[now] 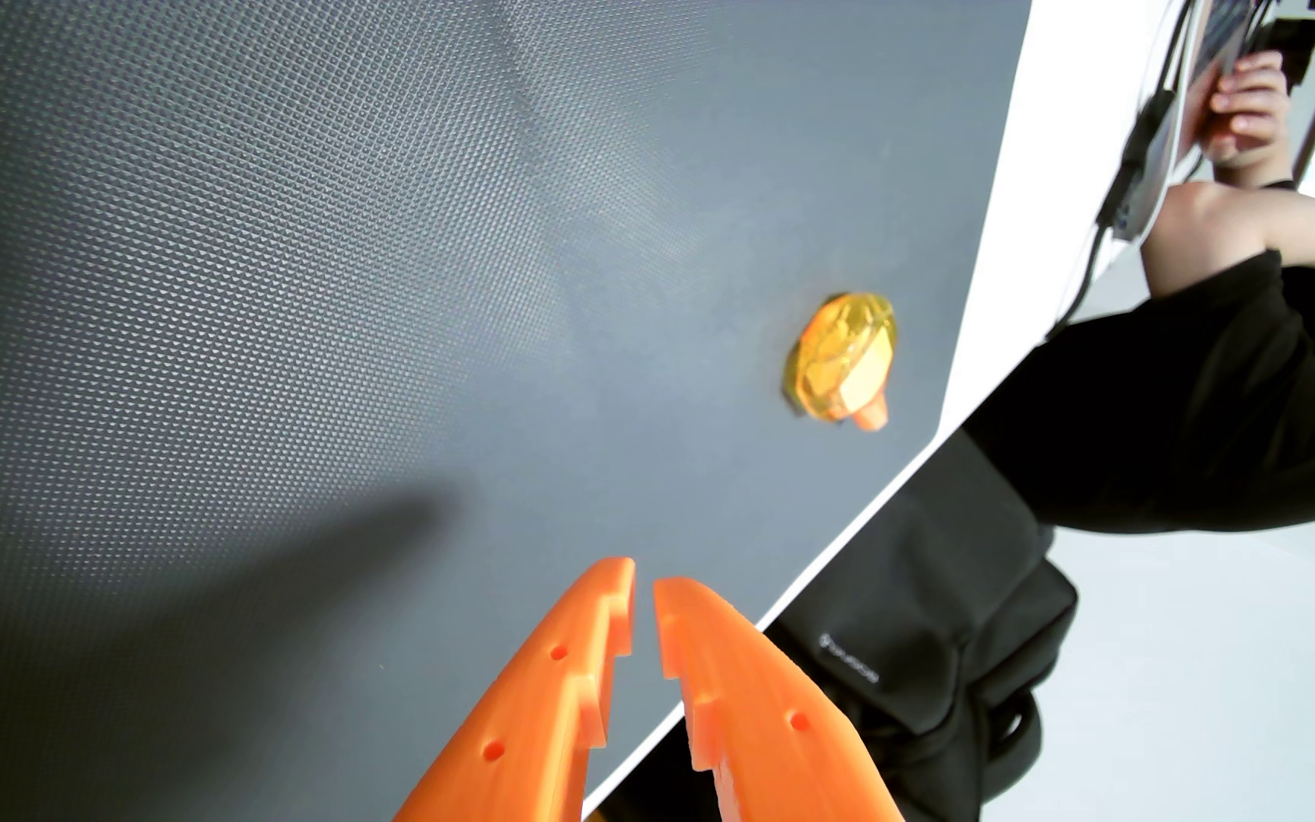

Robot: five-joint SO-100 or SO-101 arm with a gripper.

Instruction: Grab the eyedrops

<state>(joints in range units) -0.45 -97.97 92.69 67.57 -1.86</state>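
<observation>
Wrist view. My tool [644,583], two orange toothed fingers [551,695] entering from the bottom edge, stands nearly closed: a narrow gap separates the tips, and nothing is held between them. It hangs above a dark grey surface [283,277] with a fine dotted texture, and its shadow [306,545] falls to the left of the tips. The surface's pale edge [860,514] runs diagonally from the bottom centre to the top right.

Beyond that edge sits a person in dark clothing [1192,411]; one hand [1243,107] at the top right grips a flat device from which dark cables [1137,150] hang. Below the edge lies a black bag [931,632] bearing a small pale logo, too blurred to read.

Nothing lies on the surface between my tool and the eyedrops [840,360]. The eyedrops rest on the surface near its right edge, up and to the right of my tool, well apart from it. The container is small, translucent amber-yellow and rounded, with an orange cap pointing toward the lower right. No label on it can be read.
</observation>
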